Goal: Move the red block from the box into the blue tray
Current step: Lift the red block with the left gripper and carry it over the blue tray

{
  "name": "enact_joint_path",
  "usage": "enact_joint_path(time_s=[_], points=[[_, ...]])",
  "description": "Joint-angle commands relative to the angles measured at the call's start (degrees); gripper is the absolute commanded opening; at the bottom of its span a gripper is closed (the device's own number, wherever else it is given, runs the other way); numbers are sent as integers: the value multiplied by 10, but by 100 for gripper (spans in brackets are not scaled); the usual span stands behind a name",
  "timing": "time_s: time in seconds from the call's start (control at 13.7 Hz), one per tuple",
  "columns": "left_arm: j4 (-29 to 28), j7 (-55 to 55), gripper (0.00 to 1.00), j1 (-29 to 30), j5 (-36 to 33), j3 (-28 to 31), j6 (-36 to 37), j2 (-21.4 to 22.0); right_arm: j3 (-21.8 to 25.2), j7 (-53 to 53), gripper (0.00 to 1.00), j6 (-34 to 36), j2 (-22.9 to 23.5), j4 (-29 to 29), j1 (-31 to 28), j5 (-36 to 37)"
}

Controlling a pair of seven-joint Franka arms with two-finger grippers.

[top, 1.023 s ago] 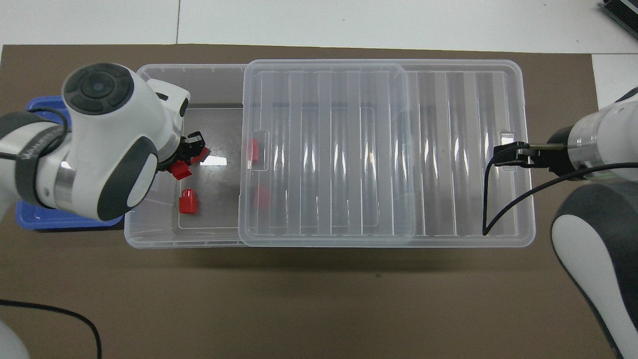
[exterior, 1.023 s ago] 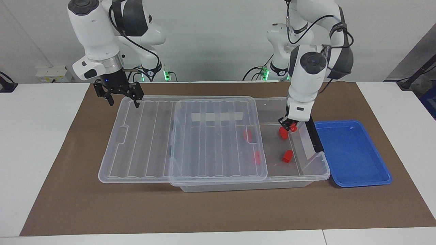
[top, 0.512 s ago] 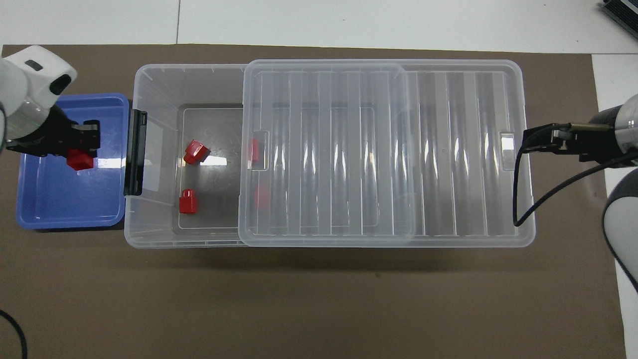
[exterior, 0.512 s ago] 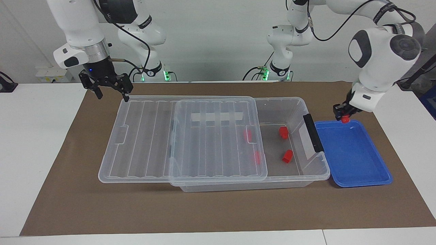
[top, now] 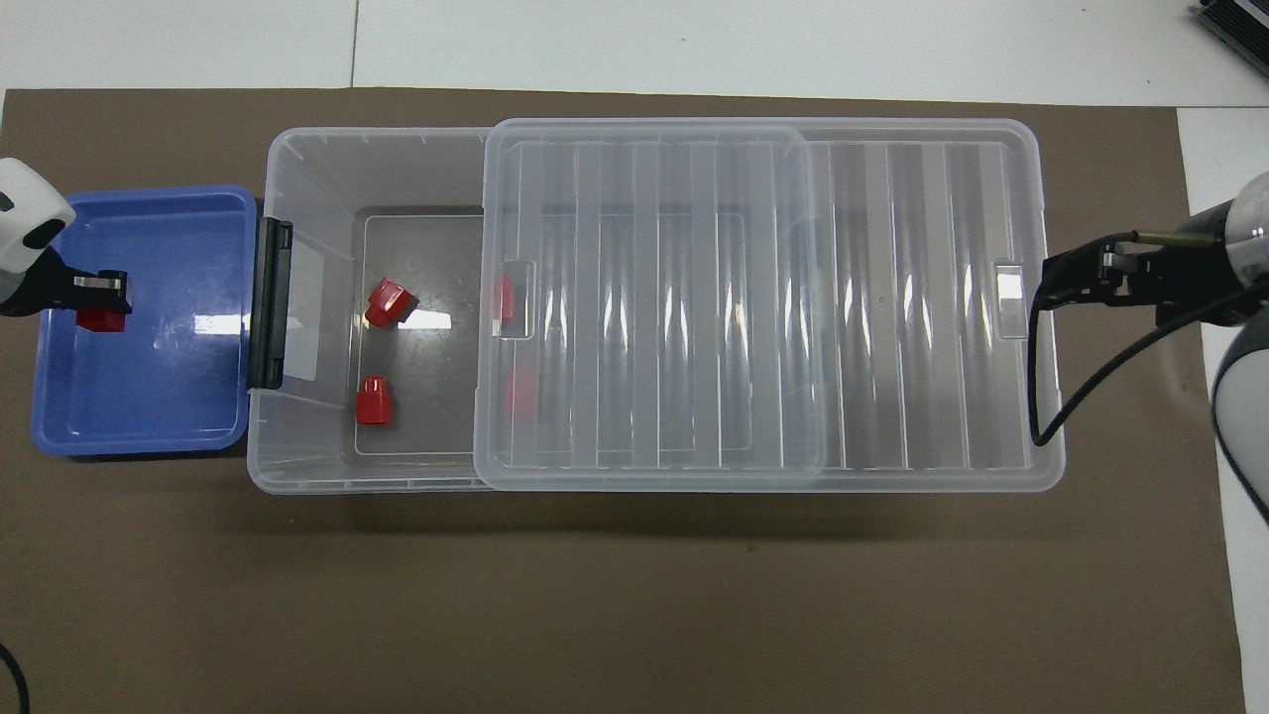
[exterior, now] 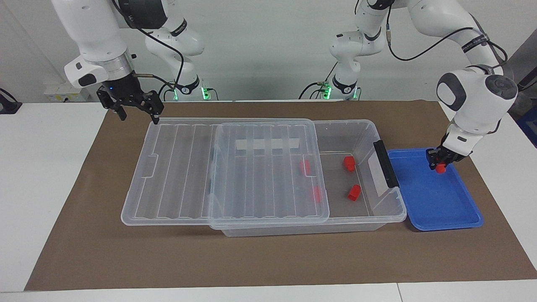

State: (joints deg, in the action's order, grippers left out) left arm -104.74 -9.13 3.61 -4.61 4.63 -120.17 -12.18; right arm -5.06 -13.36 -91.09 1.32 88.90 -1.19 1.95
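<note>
My left gripper point(exterior: 438, 164) point(top: 104, 296) is shut on a red block point(exterior: 440, 169) point(top: 99, 319) and hangs above the blue tray point(exterior: 444, 218) point(top: 149, 436), near the tray's edge nearest the robots. The block does not touch the tray floor. The clear box point(exterior: 365, 128) point(top: 297, 159) lies beside the tray with its ribbed lid point(exterior: 176, 167) point(top: 892, 297) slid toward the right arm's end. Two red blocks point(exterior: 349, 163) point(exterior: 354, 192) lie in the uncovered part, and two more point(exterior: 304, 166) point(exterior: 316, 193) show through the lid. My right gripper point(exterior: 140, 118) point(top: 1051, 288) hangs open over the mat by the lid's corner, holding nothing.
A brown mat point(exterior: 268, 260) covers the table under everything. The box's black latch handle point(exterior: 385, 163) point(top: 270, 302) stands up between the box's open end and the tray. White table point(exterior: 42, 176) lies around the mat.
My left gripper lifted a red block out of the box, carried it over the latch end and now holds it above the blue tray. The right gripper drew back off the lid and rose slightly.
</note>
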Motion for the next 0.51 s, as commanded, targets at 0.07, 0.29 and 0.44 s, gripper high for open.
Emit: enact_joint_path(time_s=[0.07, 0.29, 0.44], points=[[-41, -46, 0, 11, 16, -2, -58, -12, -1, -4, 100, 15, -18, 29, -6, -10], [-82, -81, 0, 25, 29, -2, -135, -28, -1, -3, 100, 14, -18, 31, -10, -10], [-81, -124, 0, 42, 35, -3, -145, -44, -1, -4, 100, 15, -18, 31, -10, -10]])
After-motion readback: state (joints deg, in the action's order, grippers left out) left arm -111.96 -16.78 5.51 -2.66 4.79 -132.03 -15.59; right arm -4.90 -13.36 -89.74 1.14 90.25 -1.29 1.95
